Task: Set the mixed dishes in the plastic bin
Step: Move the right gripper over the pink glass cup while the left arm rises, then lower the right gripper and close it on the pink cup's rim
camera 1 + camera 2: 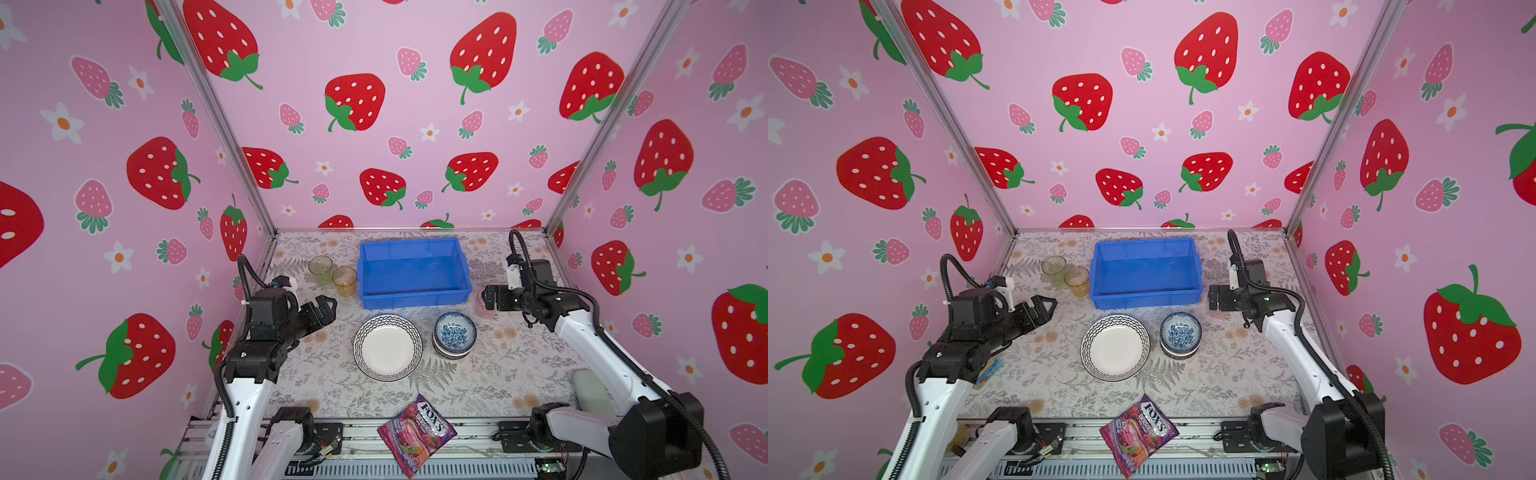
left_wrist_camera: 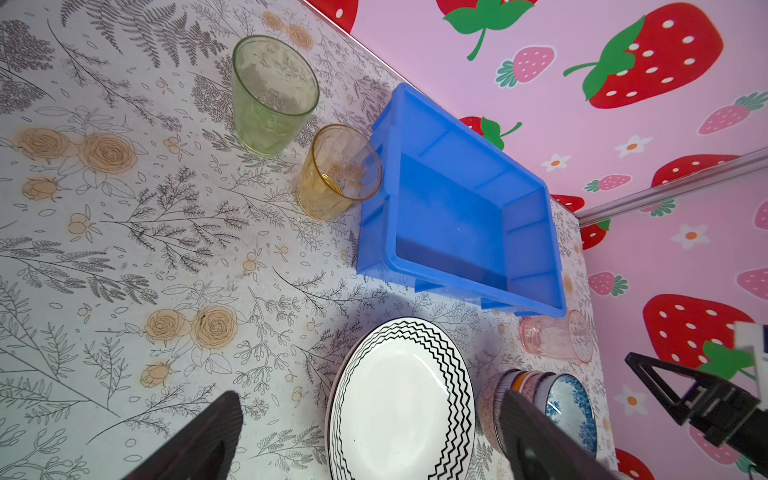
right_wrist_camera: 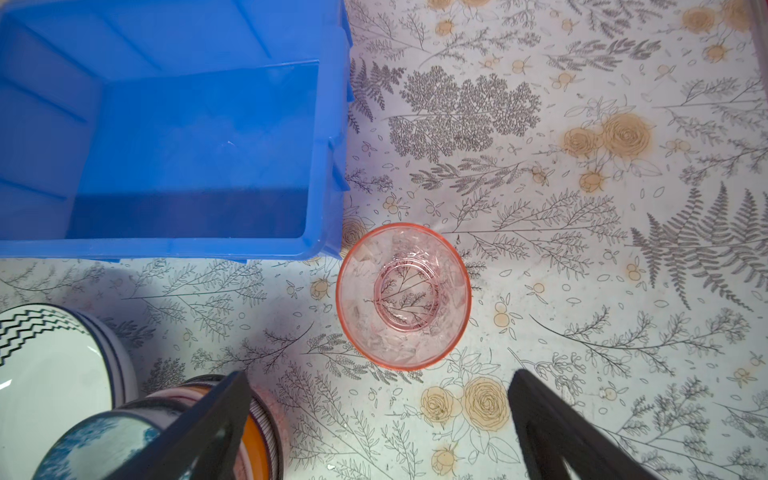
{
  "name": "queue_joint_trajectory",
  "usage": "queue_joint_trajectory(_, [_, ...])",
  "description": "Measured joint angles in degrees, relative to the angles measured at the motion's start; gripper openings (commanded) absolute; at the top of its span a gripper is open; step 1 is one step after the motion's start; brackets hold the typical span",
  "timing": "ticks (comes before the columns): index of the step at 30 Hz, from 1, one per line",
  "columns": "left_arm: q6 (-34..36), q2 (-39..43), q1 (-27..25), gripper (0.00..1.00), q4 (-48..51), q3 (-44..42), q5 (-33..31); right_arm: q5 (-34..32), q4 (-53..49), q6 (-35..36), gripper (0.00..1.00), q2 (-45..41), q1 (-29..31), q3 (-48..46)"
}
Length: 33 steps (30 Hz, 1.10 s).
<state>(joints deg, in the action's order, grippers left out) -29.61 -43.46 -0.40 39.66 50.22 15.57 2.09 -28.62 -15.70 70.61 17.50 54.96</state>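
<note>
Nothing is binned yet: the plastic bin (image 1: 415,300) at mid-frame is empty, the tinted glasses (image 1: 321,266), plate (image 1: 387,347) and stacked bowls (image 1: 455,332) stand outside it, and the left gripper (image 1: 328,307) and right gripper (image 1: 487,297) gape, holding nothing.

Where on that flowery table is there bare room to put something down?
Bare: inside the blue bin; the wide patch bordered by the zigzag plate, green glass, amber glass and left claw; the strip between plate and candy bag. Crowded: plate, stacked bowls and pink glass huddle by the bin's front.
</note>
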Motion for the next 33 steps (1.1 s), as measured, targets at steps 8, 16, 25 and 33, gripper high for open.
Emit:
queue_joint_trajectory(8, [-0.8, 0.2, -0.7, 0.99, 0.9, -1.0, -0.1, -1.4, -1.9, -2.1, 0.91, 8.2, -2.8, 4.1])
queue_joint_trajectory(16, [-0.7, 0.5, -0.7, 0.99, 0.9, -1.5, -0.6, -2.7, -2.1, -2.6, 0.74, 13.2, -6.1, 7.9])
queue_joint_trajectory(25, [-0.7, -0.5, -0.7, 0.99, 0.9, -2.0, -0.6, -2.8, -2.3, -1.7, 0.54, 18.1, -6.2, 8.6])
queue_joint_trajectory(33, [-0.7, -1.4, -0.7, 0.99, 0.9, -2.9, -0.6, -2.6, -2.3, -0.9, 0.43, 20.2, -6.3, 8.7])
